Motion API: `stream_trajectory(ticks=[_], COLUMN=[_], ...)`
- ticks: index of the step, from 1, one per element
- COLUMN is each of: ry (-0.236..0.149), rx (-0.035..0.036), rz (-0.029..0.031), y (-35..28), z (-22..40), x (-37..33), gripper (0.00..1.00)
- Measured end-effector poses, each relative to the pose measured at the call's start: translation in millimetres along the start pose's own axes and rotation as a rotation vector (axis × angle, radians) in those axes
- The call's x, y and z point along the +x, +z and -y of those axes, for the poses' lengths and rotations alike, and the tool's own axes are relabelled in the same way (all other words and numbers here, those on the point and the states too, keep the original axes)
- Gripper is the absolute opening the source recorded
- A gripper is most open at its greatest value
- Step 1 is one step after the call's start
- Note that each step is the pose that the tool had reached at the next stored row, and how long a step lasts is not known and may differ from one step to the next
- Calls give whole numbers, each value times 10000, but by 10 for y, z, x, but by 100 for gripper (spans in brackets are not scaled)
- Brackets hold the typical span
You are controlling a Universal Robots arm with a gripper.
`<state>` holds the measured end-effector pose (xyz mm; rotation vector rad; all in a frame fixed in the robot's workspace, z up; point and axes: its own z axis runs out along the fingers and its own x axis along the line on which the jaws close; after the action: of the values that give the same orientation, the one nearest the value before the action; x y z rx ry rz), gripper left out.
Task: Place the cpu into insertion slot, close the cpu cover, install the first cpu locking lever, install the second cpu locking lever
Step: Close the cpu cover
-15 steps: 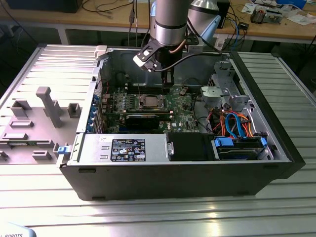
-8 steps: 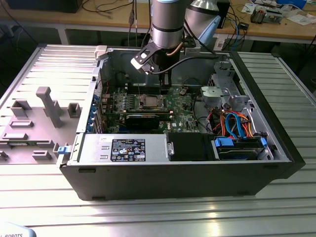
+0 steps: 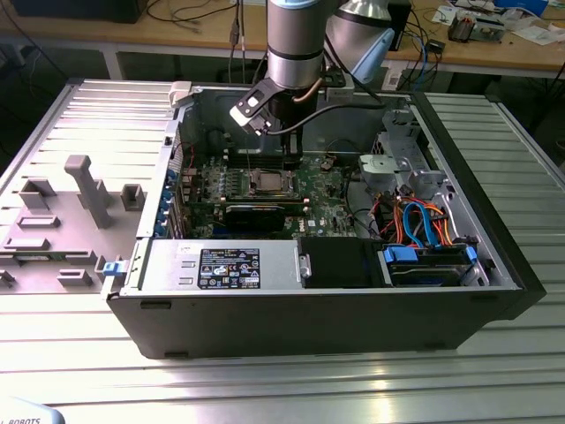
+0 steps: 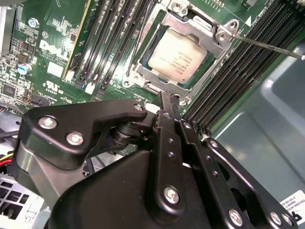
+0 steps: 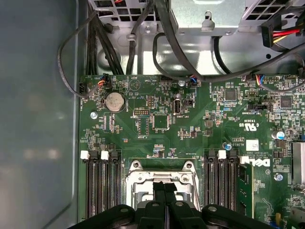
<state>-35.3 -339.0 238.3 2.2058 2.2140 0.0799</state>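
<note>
The gripper (image 4: 167, 101) has its two black fingers pressed together with nothing between them. Its tips are down at the near edge of the socket (image 3: 252, 183); I cannot tell whether they touch it. Just past the tips the chip (image 4: 177, 56) lies flat in the socket. Its silver-grey top shows through the window of the cover (image 4: 193, 23), which lies down around it. From a far corner of the cover a thin metal lever (image 4: 267, 45) sticks out over the memory slots (image 4: 238, 62) beside the gripper; more slots (image 4: 107, 43) run along its other side.

In the first wrist view, the green board (image 5: 190, 124) spreads out beyond the gripper. A coin battery (image 5: 114, 101) sits on it, and black cables (image 5: 167, 43) lie farther off against the metal wall.

In the exterior view, the arm (image 3: 296, 44) reaches down into the open computer case (image 3: 309, 318). The case lies on a slatted metal table (image 3: 265, 380). A grey tray (image 3: 71, 203) rests well away from the gripper, at the exterior view's left.
</note>
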Motion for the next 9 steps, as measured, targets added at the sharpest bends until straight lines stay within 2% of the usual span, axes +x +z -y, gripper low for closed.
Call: stream_trajectory(ticks=[9], ry=[1], rx=[0], rz=[0], y=[0], z=[2], x=[0], gripper=[11])
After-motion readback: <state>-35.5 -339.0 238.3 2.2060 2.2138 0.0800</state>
